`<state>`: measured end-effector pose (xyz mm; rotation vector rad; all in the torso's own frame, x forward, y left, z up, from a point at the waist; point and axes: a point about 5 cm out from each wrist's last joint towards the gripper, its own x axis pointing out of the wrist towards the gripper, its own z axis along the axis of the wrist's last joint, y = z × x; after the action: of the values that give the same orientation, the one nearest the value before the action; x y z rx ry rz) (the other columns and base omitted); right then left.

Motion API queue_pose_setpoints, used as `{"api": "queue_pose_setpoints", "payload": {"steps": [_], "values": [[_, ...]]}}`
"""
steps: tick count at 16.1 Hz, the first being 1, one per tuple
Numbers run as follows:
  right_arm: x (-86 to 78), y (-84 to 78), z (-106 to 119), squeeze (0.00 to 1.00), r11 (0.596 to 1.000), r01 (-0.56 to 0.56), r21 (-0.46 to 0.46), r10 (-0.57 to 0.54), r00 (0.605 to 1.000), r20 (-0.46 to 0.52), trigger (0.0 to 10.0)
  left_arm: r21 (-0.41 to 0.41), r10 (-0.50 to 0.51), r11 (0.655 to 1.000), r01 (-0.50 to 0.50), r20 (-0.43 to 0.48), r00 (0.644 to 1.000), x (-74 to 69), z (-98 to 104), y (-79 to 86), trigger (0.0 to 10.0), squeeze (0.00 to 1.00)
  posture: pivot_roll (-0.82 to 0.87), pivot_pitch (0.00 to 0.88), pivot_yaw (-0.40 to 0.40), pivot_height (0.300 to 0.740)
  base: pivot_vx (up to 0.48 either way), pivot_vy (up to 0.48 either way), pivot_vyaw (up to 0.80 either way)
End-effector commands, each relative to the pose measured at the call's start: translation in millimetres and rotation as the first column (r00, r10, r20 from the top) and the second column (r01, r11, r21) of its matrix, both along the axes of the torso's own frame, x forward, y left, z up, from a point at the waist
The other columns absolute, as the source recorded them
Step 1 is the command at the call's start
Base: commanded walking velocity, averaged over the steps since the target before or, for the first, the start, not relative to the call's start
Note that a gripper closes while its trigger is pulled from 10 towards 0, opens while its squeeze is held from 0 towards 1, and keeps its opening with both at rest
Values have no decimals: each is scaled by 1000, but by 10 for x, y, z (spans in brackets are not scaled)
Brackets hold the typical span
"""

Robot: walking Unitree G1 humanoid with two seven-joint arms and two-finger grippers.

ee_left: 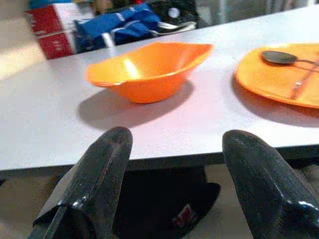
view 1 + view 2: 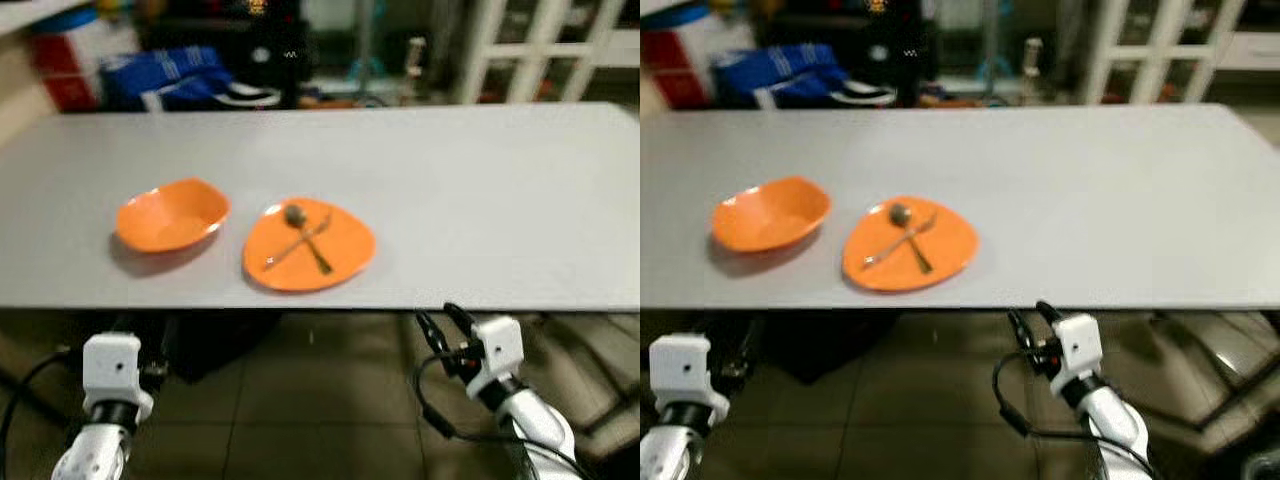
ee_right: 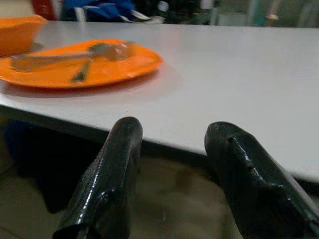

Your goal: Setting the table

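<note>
On the wide pale grey surface [image 2: 470, 190] sit the task's things, near its front edge: a shallow orange plastic bowl with a wavy rim [image 2: 172, 215] on the robot's left, and just beside it, not touching, a flat orange plastic plate of rounded-triangle shape [image 2: 309, 244]. Across the plate lie a metal spoon [image 2: 299, 222] and a metal fork [image 2: 303, 240], crossed over one another. The bowl and plate look light, stiff and glossy — likely slippery and prone to skate on the smooth top when nudged, though not fragile if they are plastic as they seem. The bowl's raised rim offers the best hold, one finger inside and one outside; the plate sits low, so its slightly upturned edge nearest the front is probably the only place to pinch. The cutlery is thin, hard and low-lying, and its crossed handles are the awkward part: lifting one may drag the other, so the fork handle's free end looks like the cleaner place to take hold. The left hand [image 1: 174, 184] hangs below the front edge with its two black fingers spread apart and nothing between them; the right hand [image 3: 172, 174] is likewise below the edge, fingers parted and empty. Beyond the far edge stand a red box [image 1: 52, 30] and a blue bag [image 1: 117, 25] — no writing on either can be read.
</note>
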<state>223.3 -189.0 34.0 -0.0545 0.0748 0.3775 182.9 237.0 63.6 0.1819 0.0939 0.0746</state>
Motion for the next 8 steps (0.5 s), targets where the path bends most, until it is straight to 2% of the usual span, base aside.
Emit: {"api": "queue_pose_setpoints", "payload": {"steps": [1,3,8], "values": [[4,-25,23,0,1000,1,3,-1,1000,11,10000,-13,4,1000,-4,-6,1000,24,15,-49,10000,0,-128,15,73,740,0,0,0],[1,-38,21,0,1000,0,2,0,1000,9,10000,-27,-9,1000,9,6,1000,60,106,-153,10000,0,-131,18,71,740,0,0,0],[19,-33,14,0,1000,-11,8,11,1000,-6,10000,-62,2,998,-2,5,1000,116,185,-233,10000,0,-131,19,66,740,-248,414,0]]}}
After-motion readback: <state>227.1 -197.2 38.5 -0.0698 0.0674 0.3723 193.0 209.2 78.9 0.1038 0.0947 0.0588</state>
